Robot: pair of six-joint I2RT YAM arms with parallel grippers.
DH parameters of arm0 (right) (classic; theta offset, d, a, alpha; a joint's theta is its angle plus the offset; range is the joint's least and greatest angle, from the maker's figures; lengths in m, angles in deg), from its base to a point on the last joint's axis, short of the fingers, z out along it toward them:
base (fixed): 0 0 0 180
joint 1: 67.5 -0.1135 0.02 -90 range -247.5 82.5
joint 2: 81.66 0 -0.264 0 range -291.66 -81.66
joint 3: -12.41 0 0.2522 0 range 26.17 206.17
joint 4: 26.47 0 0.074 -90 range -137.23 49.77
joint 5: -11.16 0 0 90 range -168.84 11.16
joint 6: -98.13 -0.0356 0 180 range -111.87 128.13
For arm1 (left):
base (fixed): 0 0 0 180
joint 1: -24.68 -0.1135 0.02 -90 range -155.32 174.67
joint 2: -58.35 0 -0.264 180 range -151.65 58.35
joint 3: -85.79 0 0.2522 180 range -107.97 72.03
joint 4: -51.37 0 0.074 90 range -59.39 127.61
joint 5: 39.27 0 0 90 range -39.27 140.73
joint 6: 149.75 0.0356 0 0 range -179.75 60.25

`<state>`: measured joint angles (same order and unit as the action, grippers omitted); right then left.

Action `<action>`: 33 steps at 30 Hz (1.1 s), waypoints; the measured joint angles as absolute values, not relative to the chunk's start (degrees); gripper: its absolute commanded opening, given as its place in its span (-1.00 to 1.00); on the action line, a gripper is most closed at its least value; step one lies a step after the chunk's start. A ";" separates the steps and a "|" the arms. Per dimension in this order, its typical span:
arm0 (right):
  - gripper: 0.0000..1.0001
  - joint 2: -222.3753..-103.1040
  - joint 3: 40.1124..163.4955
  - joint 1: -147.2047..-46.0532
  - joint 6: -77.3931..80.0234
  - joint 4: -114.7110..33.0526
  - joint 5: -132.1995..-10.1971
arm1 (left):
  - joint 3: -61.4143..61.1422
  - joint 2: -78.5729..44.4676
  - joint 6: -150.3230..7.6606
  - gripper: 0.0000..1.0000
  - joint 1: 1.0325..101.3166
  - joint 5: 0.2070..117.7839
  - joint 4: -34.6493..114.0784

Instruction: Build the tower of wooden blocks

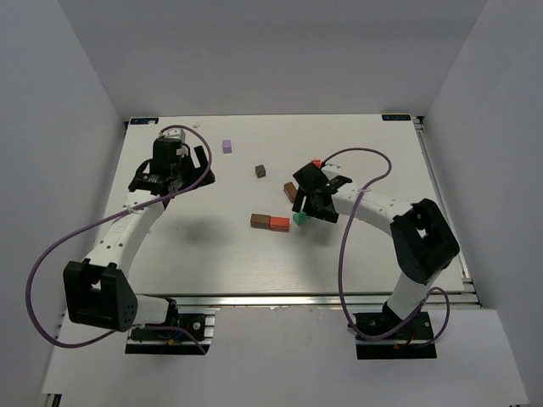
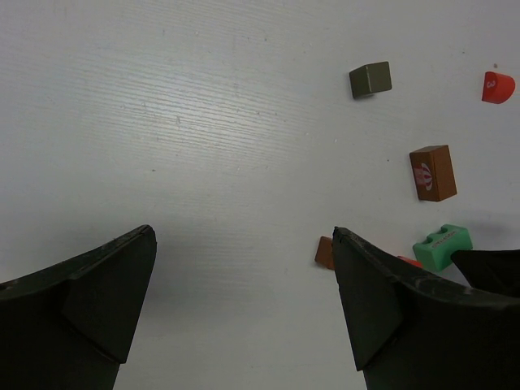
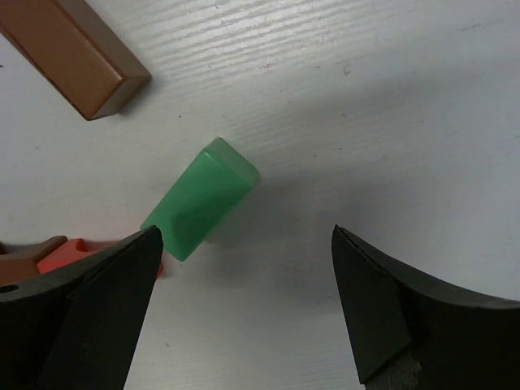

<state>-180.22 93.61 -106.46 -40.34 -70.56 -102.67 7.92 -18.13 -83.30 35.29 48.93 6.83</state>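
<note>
The wood blocks lie singly on the white table, and no tower stands in view. A brown bar (image 1: 260,221) and a red block (image 1: 279,224) lie end to end at mid-table, with a green block (image 1: 299,219) just to their right. My right gripper (image 1: 312,209) hovers open over that green block (image 3: 201,198), which lies ahead of its left finger (image 3: 106,309). Another brown block (image 1: 290,192), a red piece (image 1: 316,163), a dark grey cube (image 1: 260,171) and a lilac cube (image 1: 226,146) lie farther back. My left gripper (image 1: 197,168) is open over bare table at the left (image 2: 244,236).
White walls close the table in on three sides. The right arm's purple cable (image 1: 373,161) loops over the table's right half. In the left wrist view the dark cube (image 2: 370,80), the brown block (image 2: 433,172) and the green block (image 2: 443,246) lie off to the right.
</note>
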 measured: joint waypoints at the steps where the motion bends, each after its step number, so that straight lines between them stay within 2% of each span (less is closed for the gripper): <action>1: 0.78 -180.88 93.63 -106.57 -41.02 -70.58 -102.81 | 7.94 -17.89 -83.30 0.96 35.29 49.11 6.83; 14: 0.72 -185.93 96.14 -107.01 -45.61 -69.69 -102.87 | 8.88 -15.91 -83.35 0.96 35.29 51.64 8.16; 17: 0.64 -187.24 96.47 -107.01 -45.91 -69.01 -102.70 | 8.90 -15.86 -83.35 0.96 35.29 51.90 8.22; 19: 0.50 -187.39 96.47 -107.01 -46.04 -68.72 -102.67 | 8.90 -15.86 -83.35 0.96 35.31 52.10 8.33; 22: 0.14 -187.39 96.47 -107.01 -46.17 -68.48 -102.72 | 8.94 -15.86 -83.35 0.96 35.29 52.30 8.57; 23: -0.14 -187.39 96.47 -107.01 -46.33 -68.42 -102.72 | 8.94 -15.86 -83.35 0.96 35.29 52.36 8.64; 24: -0.22 -187.41 96.47 -107.01 -46.15 -68.40 -102.74 | 8.96 -15.86 -83.35 0.96 35.29 52.43 8.68; 29: -0.60 -187.52 96.58 -107.01 -45.61 -68.31 -102.91 | 9.01 -15.86 -83.35 0.96 35.29 52.54 8.92; 33: -0.70 -187.52 96.60 -107.03 -42.72 -67.76 -102.98 | 9.01 -15.88 -83.32 0.96 35.29 52.52 8.90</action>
<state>-187.52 96.60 -107.03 -42.72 -67.76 -102.98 9.01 -15.88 -83.32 35.29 52.52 8.90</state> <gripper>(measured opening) 0.407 0.982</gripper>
